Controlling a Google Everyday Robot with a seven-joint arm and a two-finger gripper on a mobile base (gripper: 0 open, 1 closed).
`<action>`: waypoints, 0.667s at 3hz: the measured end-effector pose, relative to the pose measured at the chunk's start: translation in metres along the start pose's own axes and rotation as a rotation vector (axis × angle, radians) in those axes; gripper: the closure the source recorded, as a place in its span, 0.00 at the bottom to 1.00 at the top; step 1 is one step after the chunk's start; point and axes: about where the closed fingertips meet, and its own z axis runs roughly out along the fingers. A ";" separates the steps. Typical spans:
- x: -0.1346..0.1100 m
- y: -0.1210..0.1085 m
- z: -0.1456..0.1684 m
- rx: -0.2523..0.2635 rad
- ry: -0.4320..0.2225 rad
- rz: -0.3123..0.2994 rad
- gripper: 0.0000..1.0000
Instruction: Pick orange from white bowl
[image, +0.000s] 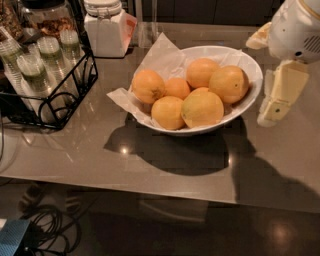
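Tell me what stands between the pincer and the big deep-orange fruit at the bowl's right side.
Only the right rim of the bowl: the pincer hangs just outside it, and the orange lies right inside. Nothing covers the orange from above. The paler fruit lies next to it, nearer the camera.

Gripper (274, 102) just right of the white bowl (250, 65); the arm (297, 30) above it is cut off by the top and right edges. The orange (229, 84) has its lower left hidden behind a paler fruit (202, 107), and a smaller middle fruit (177, 87) shows only its top. The lidded jar (105, 30) and wire rack (60, 100) are cropped at the top and left edges.
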 end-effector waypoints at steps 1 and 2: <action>-0.020 -0.023 0.005 -0.029 -0.038 -0.061 0.00; -0.033 -0.037 0.007 -0.037 -0.063 -0.095 0.00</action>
